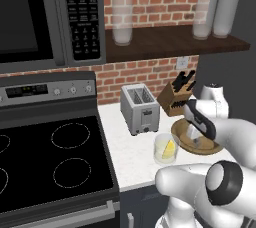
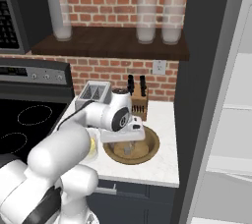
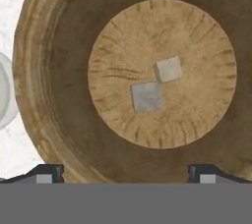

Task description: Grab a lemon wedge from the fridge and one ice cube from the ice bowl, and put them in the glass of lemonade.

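Note:
The ice bowl [image 3: 34,85] of brown wood sits on the white counter; its rim also shows in the left base view [image 1: 180,142] and the right base view [image 2: 153,142]. Two pale ice cubes [image 3: 146,96] [image 3: 168,69] lie touching at its middle. My gripper [image 3: 126,174] hangs straight above the bowl [image 1: 195,136] [image 2: 127,147], open, with nothing between its fingertips [image 3: 49,173]. Just left of the bowl stands the glass of lemonade [image 1: 165,149], with the yellow lemon wedge [image 1: 171,149] inside it. The fridge [image 2: 231,120] stands open at the right, showing its white shelves.
A silver toaster [image 1: 138,108] and a knife block [image 1: 175,97] stand behind the bowl against the brick wall. The black stove [image 1: 50,162] is to the left. Tall clear glasses [image 1: 121,21] stand on the wooden shelf above.

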Available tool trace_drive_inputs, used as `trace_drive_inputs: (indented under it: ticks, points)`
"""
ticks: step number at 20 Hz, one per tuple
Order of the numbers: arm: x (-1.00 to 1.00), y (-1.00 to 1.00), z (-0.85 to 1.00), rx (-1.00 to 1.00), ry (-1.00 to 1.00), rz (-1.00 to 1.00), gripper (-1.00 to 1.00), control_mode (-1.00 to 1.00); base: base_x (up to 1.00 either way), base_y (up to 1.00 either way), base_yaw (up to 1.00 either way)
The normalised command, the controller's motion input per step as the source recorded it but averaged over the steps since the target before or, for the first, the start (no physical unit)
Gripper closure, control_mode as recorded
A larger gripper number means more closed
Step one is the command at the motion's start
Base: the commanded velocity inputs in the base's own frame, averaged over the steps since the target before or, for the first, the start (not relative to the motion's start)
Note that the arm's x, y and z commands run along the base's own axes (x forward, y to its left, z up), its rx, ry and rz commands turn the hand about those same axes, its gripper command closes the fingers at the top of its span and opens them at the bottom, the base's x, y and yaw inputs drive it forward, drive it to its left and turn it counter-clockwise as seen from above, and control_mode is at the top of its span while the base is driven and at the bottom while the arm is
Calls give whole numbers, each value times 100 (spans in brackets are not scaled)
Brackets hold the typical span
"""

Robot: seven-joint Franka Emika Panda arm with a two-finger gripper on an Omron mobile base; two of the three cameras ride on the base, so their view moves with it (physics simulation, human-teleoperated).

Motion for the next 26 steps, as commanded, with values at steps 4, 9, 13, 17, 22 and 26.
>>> trace_drive_inputs:
  ticks: [4, 9, 13, 17, 22, 26]
  points:
    - [5, -6, -23, 0, 0, 0, -100, -100, 0, 0, 0]
    - [1, -12, -21, 0, 0, 0, -100, -100, 0, 0, 0]
    - [12, -8, -19, 0, 0, 0, -100, -100, 0, 0, 0]
    - [16, 0, -20, 0, 0, 0, -100, -100, 0, 0, 0]
    - [15, 0, -20, 0, 0, 0, -100, -100, 0, 0, 0]
    - [7, 0, -19, 0, 0, 0, -100, -100, 0, 0, 0]
